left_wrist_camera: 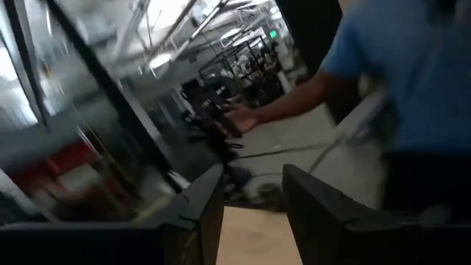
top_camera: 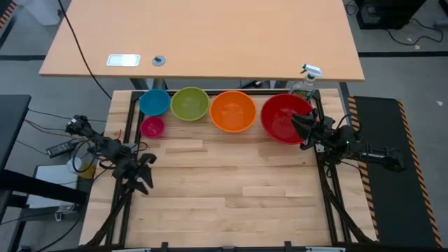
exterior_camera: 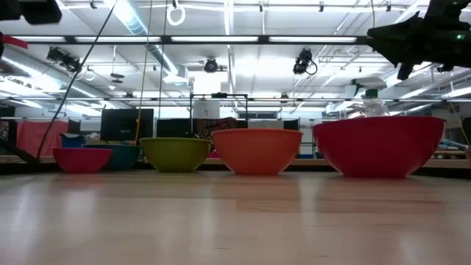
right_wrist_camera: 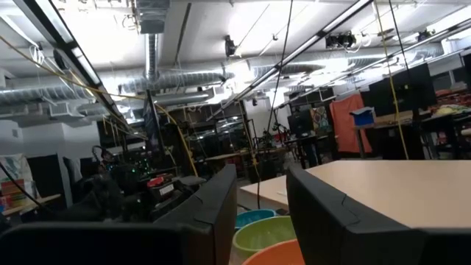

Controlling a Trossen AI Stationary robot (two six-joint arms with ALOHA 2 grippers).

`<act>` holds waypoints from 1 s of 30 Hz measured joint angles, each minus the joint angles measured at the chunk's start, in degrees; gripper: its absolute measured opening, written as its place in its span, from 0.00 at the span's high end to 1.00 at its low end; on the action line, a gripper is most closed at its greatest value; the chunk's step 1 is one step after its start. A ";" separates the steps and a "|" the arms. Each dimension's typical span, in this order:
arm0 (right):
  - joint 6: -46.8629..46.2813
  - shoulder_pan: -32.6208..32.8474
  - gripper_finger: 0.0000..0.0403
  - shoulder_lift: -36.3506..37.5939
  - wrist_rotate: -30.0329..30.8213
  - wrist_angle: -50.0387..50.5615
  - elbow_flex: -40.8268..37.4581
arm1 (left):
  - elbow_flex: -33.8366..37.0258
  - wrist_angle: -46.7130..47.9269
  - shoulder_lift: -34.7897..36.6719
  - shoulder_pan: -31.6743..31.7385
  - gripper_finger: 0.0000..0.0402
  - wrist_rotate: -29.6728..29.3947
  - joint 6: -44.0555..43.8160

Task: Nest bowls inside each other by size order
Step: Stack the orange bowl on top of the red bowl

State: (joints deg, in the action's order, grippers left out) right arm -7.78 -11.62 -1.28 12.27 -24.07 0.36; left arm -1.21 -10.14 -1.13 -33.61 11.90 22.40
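Note:
Five bowls stand on their bases in a row along the table's far edge: pink [top_camera: 152, 127], blue [top_camera: 155, 102], lime green [top_camera: 190, 103], orange [top_camera: 233, 111] and red [top_camera: 285, 117]. In the low view they show as pink [exterior_camera: 82, 159], blue [exterior_camera: 121, 155], green [exterior_camera: 175, 154], orange [exterior_camera: 257, 151] and red [exterior_camera: 379, 146]. My left gripper [top_camera: 145, 171] is open and empty near the table's left edge. My right gripper [top_camera: 302, 131] is open and empty, raised over the red bowl's right part.
A clear spray bottle [top_camera: 306, 82] stands behind the red bowl at the far right corner. The bare wooden tabletop [top_camera: 231, 189] stretches in front of the bowls. A person in a blue shirt [left_wrist_camera: 412, 81] shows in the left wrist view.

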 joint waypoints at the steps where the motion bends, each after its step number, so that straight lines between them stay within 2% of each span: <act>1: -0.02 0.00 0.68 0.00 0.01 -0.44 0.00 | 0.00 -0.42 0.00 0.00 0.65 -0.08 -4.33; 3: -0.02 -0.02 0.68 0.01 0.09 -1.94 0.00 | 0.00 -2.97 -0.01 0.01 0.65 -2.22 -10.62; 6: -0.19 -0.02 0.68 0.00 0.40 -6.27 0.00 | -0.02 -7.66 0.00 0.02 0.65 -11.30 -17.40; 8: 0.63 -0.02 0.68 -0.12 0.48 -9.60 0.02 | -0.02 -9.44 0.00 0.02 0.65 -21.24 -20.83; 12: 4.23 -0.02 0.68 -2.47 0.75 -9.19 1.08 | -0.02 -8.05 -0.06 0.05 0.65 -46.77 -27.75; 14: 4.78 -0.02 0.68 -4.93 2.58 -7.33 2.48 | -0.02 -8.30 -0.34 0.07 0.65 -55.12 -30.98; 16: 5.01 -0.02 0.68 -8.19 4.46 -7.17 3.78 | -0.02 -8.82 -0.35 0.07 0.65 -57.80 -31.99; 21: 6.22 -0.24 0.68 -17.18 4.28 -7.16 7.65 | -0.02 -11.91 -0.37 0.04 0.65 -60.03 -31.85; 25: 6.47 -0.24 0.68 -24.00 4.27 -7.02 10.09 | -0.04 -13.26 -0.37 0.07 0.65 -59.80 -34.44; 30: 8.15 -0.24 0.68 -31.84 4.28 -6.54 12.40 | -0.04 -13.38 -0.37 0.07 0.65 -59.79 -33.52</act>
State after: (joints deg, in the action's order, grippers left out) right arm 0.38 -11.86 -33.12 16.56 -30.60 12.76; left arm -1.26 -23.52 -1.50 -33.54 -47.89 -11.11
